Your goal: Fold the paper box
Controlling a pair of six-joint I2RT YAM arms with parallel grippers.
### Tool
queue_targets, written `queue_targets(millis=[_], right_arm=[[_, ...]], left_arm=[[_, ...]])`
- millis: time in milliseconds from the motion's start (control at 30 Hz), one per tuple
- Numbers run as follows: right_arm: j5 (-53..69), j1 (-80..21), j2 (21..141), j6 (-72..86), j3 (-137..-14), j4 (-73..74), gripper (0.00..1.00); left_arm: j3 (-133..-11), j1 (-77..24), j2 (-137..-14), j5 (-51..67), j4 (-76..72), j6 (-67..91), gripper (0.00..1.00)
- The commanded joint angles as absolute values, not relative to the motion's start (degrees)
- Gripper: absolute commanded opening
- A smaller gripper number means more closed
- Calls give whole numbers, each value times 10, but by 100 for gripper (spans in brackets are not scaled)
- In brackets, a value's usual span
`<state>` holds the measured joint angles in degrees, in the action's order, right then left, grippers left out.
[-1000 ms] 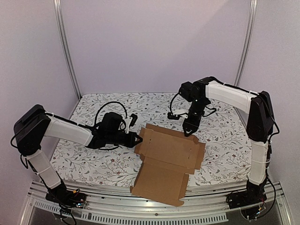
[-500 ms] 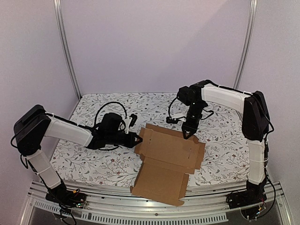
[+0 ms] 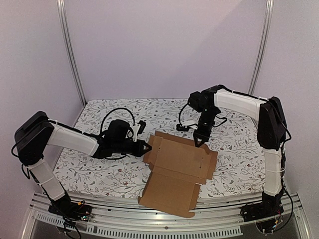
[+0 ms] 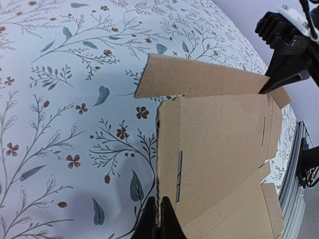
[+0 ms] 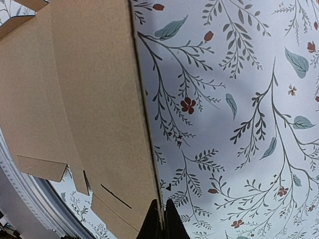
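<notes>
Left gripper (image 4: 159, 222) clamped on left edge of paper box (image 3: 177, 172), right gripper (image 5: 160, 219) clamped on its far edge

A table (image 3: 94, 172) covered with a white cloth, printed with grey-green leafy sprigs and small reddish-brown flowers, carries a flat brown cardboard paper box (image 3: 179, 164). The box is unfolded and die-cut with tabs and slits. It lies right of the middle, slightly askew, and its near panel reaches past the cloth's front edge over the silver metal rail (image 3: 109, 204).
</notes>
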<state>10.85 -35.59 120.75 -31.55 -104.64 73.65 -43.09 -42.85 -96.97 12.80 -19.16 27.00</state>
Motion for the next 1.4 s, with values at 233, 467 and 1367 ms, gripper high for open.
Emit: queue_targets(millis=[233,467,1367], right_arm=[[6,-353,1143,-316,-1007,627,0],[-134,-359,1071,-386,-918,464,0],[-283,-413,1035,-634,-658,-80,0]], left_arm=[[-411,-435,-916,99,-184,259,28],[-343,-434,-770,28,-128,263,47],[-505,-340,-1056,77,-250,206,53]])
